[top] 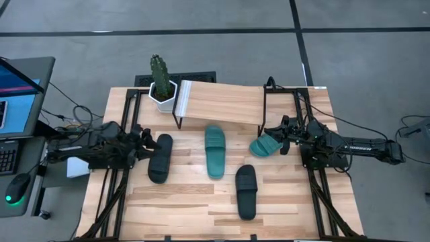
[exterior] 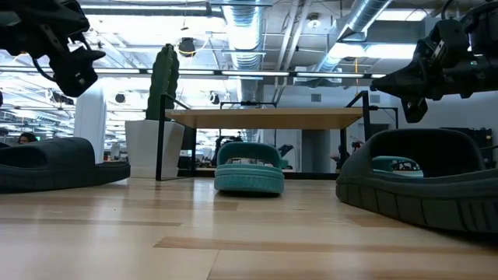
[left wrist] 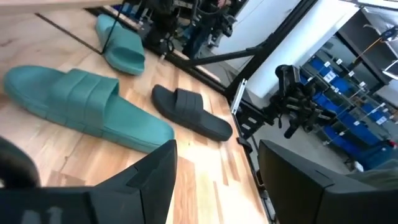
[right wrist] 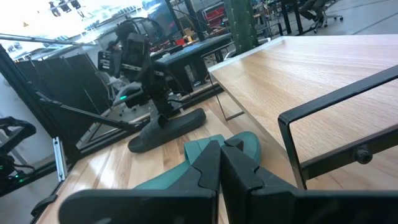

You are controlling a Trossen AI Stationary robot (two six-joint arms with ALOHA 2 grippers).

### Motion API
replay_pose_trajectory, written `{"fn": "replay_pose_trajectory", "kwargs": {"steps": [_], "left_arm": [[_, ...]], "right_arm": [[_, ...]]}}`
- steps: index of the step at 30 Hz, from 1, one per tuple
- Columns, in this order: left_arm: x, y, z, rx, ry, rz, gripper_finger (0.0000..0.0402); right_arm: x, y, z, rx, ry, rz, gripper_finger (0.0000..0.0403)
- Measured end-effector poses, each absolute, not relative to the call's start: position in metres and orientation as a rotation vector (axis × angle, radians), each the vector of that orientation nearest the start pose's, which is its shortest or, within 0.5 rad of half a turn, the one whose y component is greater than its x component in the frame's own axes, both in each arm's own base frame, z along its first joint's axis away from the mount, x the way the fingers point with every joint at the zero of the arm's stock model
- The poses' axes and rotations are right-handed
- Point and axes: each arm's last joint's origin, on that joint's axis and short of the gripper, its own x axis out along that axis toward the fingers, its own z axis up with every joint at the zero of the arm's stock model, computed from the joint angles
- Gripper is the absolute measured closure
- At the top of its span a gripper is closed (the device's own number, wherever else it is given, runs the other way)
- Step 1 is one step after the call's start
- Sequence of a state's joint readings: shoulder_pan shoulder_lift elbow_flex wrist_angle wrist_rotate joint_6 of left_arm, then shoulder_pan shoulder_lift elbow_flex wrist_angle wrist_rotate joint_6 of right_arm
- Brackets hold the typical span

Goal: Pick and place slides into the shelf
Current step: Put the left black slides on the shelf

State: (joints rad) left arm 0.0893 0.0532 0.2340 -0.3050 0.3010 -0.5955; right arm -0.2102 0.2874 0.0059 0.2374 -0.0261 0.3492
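Note:
Four slides lie on the wood tabletop. A black slide (top: 160, 158) is at the left, a teal slide (top: 215, 152) in the middle, a second black one (top: 246, 192) nearer the front, and a second teal one (top: 267, 145) by the shelf's right leg. The shelf (top: 222, 103) stands at the far side with nothing on its board. My left gripper (top: 148, 144) hangs open just left of the left black slide, clear of it. My right gripper (right wrist: 221, 155) is shut, raised beside the right teal slide (right wrist: 244, 144); in the low view it (exterior: 412, 105) is well above the table.
A potted cactus (top: 160, 82) stands at the shelf's left end. The shelf's thin black frame (right wrist: 323, 112) is close in front of my right gripper. A laptop (top: 17, 94) and mouse sit off the table's left side. Bare wood (top: 181, 202) lies at the near left.

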Motion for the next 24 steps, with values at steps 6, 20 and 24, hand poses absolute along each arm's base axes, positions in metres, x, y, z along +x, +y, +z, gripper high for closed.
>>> {"fn": "replay_pose_trajectory", "kwargs": {"steps": [6, 20, 24], "left_arm": [[0.083, 0.002, 0.237, -0.574, 0.063, -0.075, 0.0189], [0.098, 0.003, 0.291, -0.557, 0.354, -0.031, 0.0189], [0.114, 0.001, 0.291, -0.598, 0.557, -0.066, 0.0189]], "right_arm": [[0.113, -0.023, 0.164, 0.353, 0.011, -0.190, 0.0403], [0.113, -0.023, 0.164, 0.353, 0.012, -0.190, 0.0403], [0.113, -0.023, 0.164, 0.353, 0.011, -0.190, 0.0403]]}}
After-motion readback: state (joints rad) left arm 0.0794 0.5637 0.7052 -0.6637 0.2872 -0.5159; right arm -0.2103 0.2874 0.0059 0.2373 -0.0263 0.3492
